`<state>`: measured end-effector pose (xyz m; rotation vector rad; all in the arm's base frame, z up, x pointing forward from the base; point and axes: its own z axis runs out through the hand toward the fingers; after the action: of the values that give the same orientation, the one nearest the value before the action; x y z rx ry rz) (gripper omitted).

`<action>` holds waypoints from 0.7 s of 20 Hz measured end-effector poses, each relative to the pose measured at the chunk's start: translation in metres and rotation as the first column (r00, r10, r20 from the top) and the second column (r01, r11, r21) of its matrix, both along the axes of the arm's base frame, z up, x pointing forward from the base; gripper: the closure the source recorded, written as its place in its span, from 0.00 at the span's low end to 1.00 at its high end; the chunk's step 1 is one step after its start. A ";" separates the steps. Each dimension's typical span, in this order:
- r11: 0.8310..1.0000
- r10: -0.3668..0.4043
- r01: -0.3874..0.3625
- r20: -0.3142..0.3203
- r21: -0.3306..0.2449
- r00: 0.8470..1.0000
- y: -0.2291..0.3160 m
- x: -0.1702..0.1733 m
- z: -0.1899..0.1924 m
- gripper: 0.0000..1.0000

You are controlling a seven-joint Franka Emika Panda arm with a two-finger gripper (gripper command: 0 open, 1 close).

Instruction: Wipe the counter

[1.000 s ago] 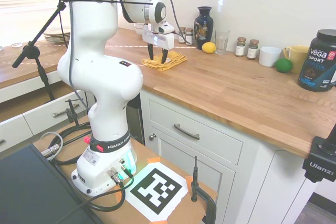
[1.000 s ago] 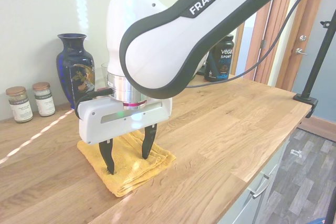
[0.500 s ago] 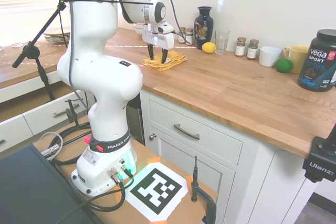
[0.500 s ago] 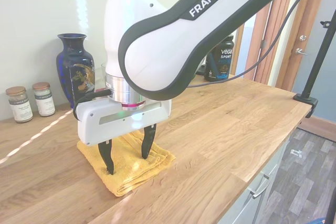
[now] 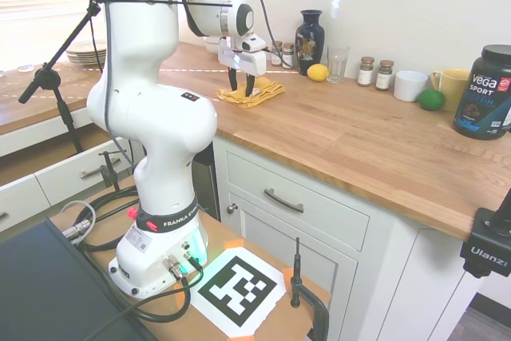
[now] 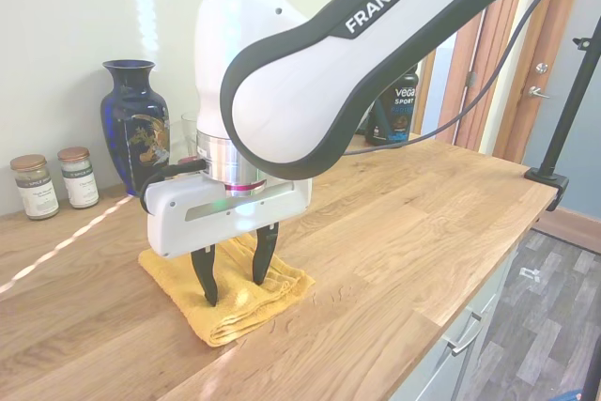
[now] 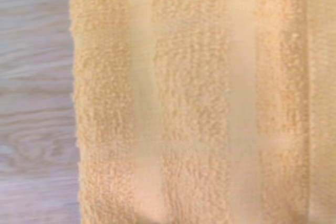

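Counter: one folded yellow towel, one end effector fingers apart, tips down in towel; two spice jars behind.

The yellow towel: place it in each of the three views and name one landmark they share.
First exterior view: the yellow towel lies upper centre on the counter, under the gripper.
Second exterior view: lower left, folded, under the gripper.
Wrist view: fills most of the frame.
Shared landmark: the dark blue vase in both exterior views; absent from the wrist view.

Exterior views differ in angle, sharing towel; wrist close above.
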<state>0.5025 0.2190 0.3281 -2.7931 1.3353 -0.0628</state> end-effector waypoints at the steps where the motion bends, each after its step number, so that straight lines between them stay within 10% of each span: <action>1: 1.000 0.001 -0.001 0.000 0.000 1.000 -0.001 0.000 0.000 1.00; 14: 1.000 0.012 -0.012 0.020 0.004 1.000 -0.007 -0.002 -0.001 1.00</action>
<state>0.5010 0.2116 0.3267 -2.7895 1.3123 -0.0878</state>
